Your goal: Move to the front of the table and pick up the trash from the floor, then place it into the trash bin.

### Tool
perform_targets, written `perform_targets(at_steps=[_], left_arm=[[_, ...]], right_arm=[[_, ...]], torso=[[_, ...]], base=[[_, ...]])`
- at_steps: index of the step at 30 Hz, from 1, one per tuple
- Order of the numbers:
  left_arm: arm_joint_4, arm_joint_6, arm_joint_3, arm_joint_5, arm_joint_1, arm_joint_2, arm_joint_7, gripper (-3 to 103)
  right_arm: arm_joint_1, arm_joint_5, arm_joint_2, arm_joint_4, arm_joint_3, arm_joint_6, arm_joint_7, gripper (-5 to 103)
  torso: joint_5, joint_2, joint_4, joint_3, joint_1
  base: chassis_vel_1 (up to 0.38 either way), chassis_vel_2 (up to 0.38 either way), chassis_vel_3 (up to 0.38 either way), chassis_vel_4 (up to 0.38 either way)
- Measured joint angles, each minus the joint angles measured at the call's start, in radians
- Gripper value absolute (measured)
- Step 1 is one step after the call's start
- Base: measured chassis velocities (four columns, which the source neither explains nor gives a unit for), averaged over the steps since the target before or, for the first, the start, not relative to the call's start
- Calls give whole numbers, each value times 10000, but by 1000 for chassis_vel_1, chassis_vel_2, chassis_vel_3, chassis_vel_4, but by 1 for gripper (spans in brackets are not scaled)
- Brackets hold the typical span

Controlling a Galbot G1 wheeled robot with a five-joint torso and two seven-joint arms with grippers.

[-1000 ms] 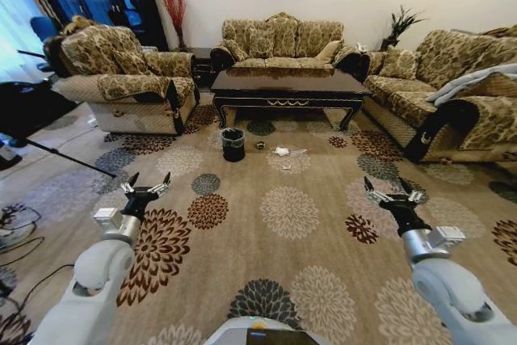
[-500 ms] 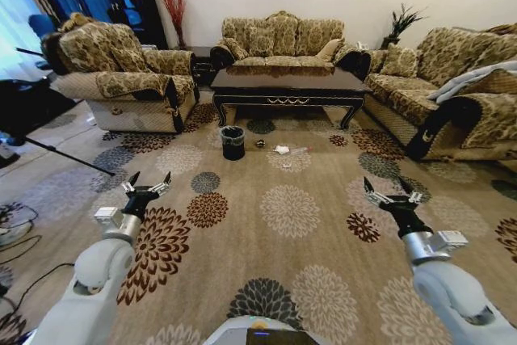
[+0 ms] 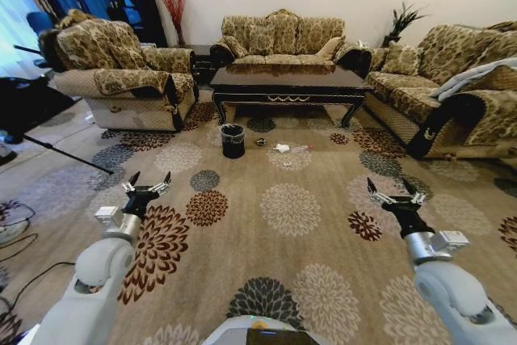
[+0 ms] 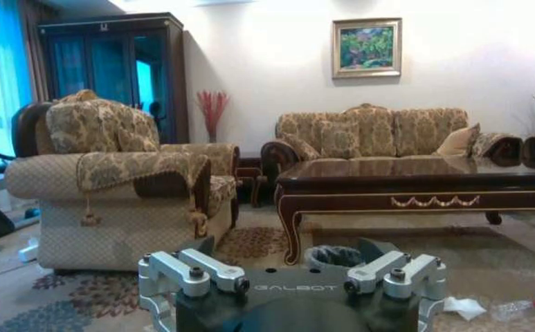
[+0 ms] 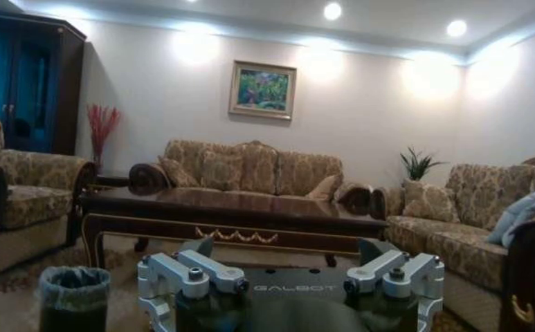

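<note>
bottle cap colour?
Red, on the clear bottle lying on the carpet; the left wrist view shows it best.

Both arms are held forward and low, symmetrically. The left gripper (image 3: 146,186) is seen with fingers spread, nothing between the jaws. The right gripper (image 3: 393,194) is likewise spread and unloaded.

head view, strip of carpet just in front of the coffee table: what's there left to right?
trash bin → small dark round piece → crumpled white paper → clear plastic bottle. All lie on the floor in front of the table, far ahead of both grippers.
</note>
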Motion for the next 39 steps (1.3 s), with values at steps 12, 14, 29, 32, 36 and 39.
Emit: perform_targets(at_steps=[12, 14, 29, 32, 36, 39], left_arm=[[102, 9, -33, -34, -79, 70, 23, 100], [113, 10, -27, -34, -99, 87, 31, 100], [70, 79, -39, -118, -236, 198, 41, 100], [-221, 133, -173, -338, -319, 233, 3, 100], [-658, 216, -365, -743, -482, 320, -105, 100], [-880, 257, -485, -1015, -606, 350, -164, 100]], right_arm=[[102, 203, -46, -92, 125, -195, 49, 100], [122, 201, -30, -136, 116, -205, 110, 100], [271, 152, 44, -392, -46, -160, 209, 100], [290, 115, 58, -446, -67, -99, 227, 100], [309, 71, 53, -502, -67, -22, 242, 100], [293, -22, 41, -559, -67, 11, 243, 100]], torso=[[-1, -456, 1, -274, -184], [-1, -543, 1, -328, -216], [-1, -1168, 1, -726, -441], [-1, -1287, 1, -800, -489], [0, -1440, 0, -895, -545], [0, -1576, 1, -992, -588]], base=[[0, 0, 0, 0], [0, 0, 0, 0], [0, 0, 0, 0], [0, 0, 0, 0], [0, 0, 0, 0], [0, 0, 0, 0]])
